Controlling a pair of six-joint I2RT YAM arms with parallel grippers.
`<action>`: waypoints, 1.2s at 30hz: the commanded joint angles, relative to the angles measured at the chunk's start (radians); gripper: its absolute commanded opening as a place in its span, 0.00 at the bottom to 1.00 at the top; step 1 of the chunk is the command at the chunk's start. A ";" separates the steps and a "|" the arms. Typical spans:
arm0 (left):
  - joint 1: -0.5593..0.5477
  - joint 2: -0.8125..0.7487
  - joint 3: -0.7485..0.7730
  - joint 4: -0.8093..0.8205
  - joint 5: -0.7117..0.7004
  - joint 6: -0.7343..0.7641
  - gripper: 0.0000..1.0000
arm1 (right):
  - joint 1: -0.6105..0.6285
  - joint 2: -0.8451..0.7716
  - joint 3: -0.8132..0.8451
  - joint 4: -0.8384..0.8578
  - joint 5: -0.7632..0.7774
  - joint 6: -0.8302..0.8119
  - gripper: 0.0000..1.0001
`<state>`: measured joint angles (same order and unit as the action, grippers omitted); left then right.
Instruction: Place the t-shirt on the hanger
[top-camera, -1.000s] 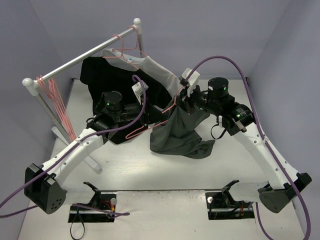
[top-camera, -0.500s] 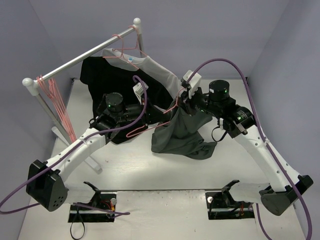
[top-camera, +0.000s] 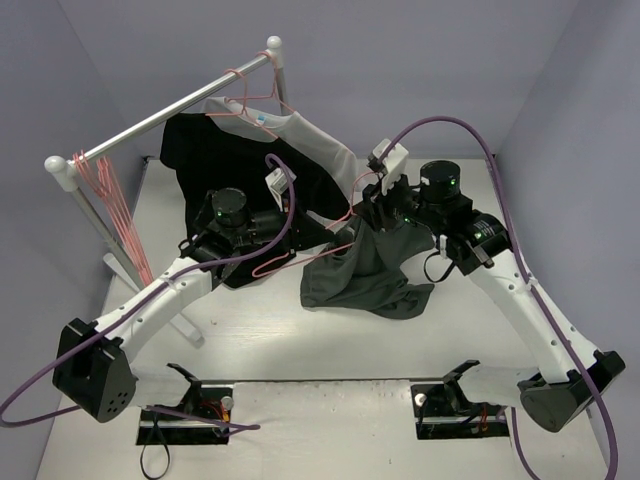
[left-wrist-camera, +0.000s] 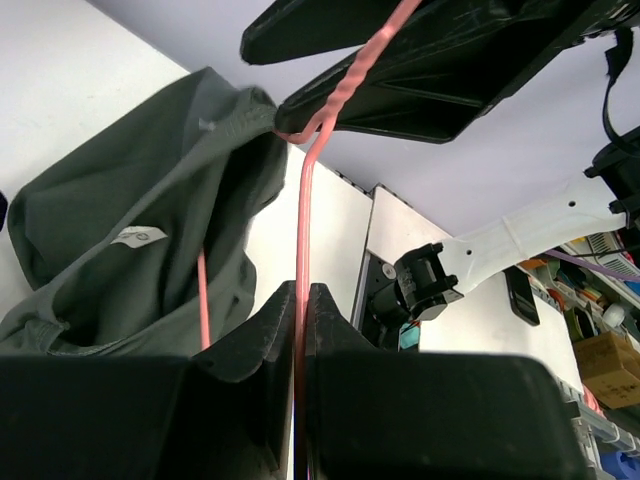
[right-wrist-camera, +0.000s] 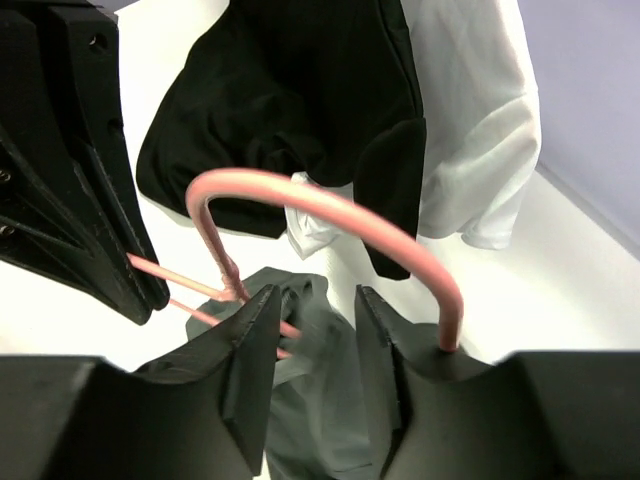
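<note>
T-shirt (top-camera: 365, 275), soft & limp, hangs bunched on hanger (left-wrist-camera: 303, 210) over surface (top-camera: 260, 340) as your L end effector (left-wrist-camera: 300, 300) pinches the stiff wire; R end effector (right-wrist-camera: 310, 320) grip unclear, so take the collar, not loose body.

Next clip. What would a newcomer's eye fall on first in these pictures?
First, the dark grey-green t-shirt, bunched mid-table and rising to a peak by the open right claw. Next, the pink hanger, its wire pinched in the left claw and running up into the shirt's cloth. Behind them, on the rail at the back left, hang a black shirt and a pale shirt.
</note>
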<state>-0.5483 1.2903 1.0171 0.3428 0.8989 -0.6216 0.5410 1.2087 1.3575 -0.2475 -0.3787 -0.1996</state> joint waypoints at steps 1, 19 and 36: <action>0.010 -0.036 0.004 0.153 0.004 0.001 0.00 | -0.018 -0.024 0.006 0.039 -0.031 0.038 0.37; 0.011 -0.013 -0.052 0.247 -0.016 -0.014 0.00 | -0.093 -0.163 -0.100 -0.037 0.297 0.162 0.39; 0.001 -0.003 -0.050 0.251 -0.014 -0.024 0.00 | -0.090 -0.161 -0.333 0.090 0.514 0.473 0.43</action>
<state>-0.5430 1.3014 0.9382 0.4770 0.8745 -0.6394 0.4515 1.0538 1.0342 -0.2806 0.0420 0.2011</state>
